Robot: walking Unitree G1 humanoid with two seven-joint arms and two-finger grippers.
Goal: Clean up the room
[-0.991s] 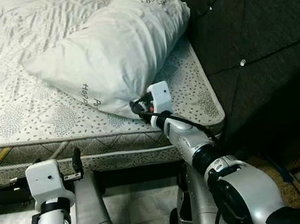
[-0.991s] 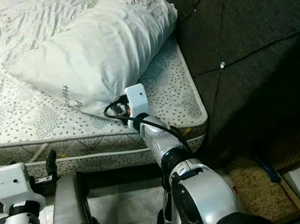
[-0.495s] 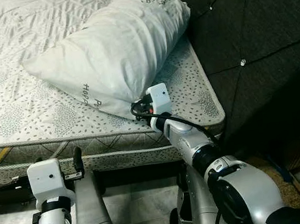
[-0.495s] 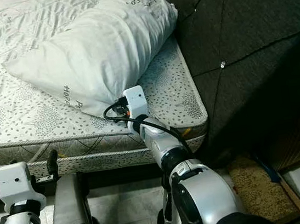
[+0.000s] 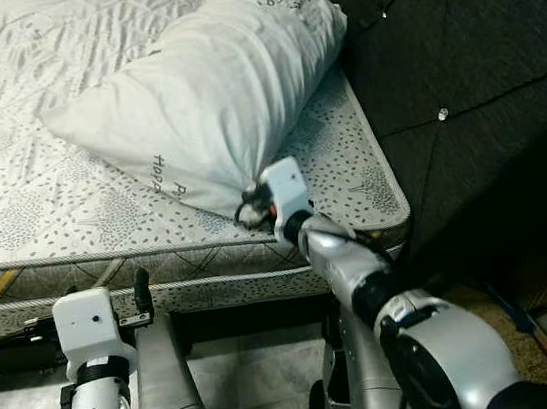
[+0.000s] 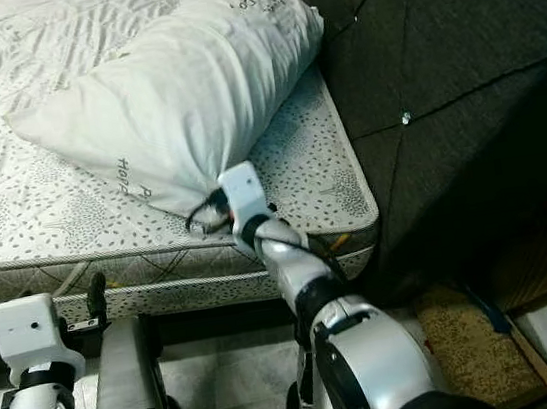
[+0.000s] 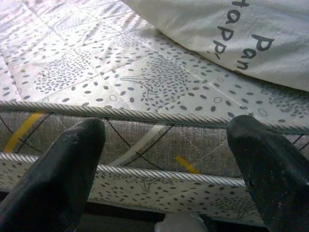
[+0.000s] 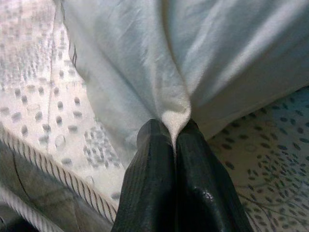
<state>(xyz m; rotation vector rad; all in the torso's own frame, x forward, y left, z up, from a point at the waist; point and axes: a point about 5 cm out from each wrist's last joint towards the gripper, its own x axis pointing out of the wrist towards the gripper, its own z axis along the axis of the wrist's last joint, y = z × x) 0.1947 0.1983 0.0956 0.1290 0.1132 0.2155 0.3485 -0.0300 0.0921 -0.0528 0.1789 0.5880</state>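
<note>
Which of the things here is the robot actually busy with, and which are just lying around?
In use:
- pillow, lying on the mattress
- right tool, pinched shut on a fold at the pillow's near edge

Just there:
- left tool, open, low in front of the mattress side
- dark tufted headboard
- floor

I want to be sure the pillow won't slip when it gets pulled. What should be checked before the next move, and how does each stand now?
1. Right gripper jaws shut on the pillow corner: ok, a fold of fabric is pinched between them.
2. Depth of grip: not ok, just a thin tip of fabric is caught.
3. Pillow lying on the mattress, near its front edge: ok.
4. Left gripper away from the pillow: ok, jaws open, facing the mattress side.
5. Headboard contact: cannot tell, the pillow's far end lies against or beside it.
</note>
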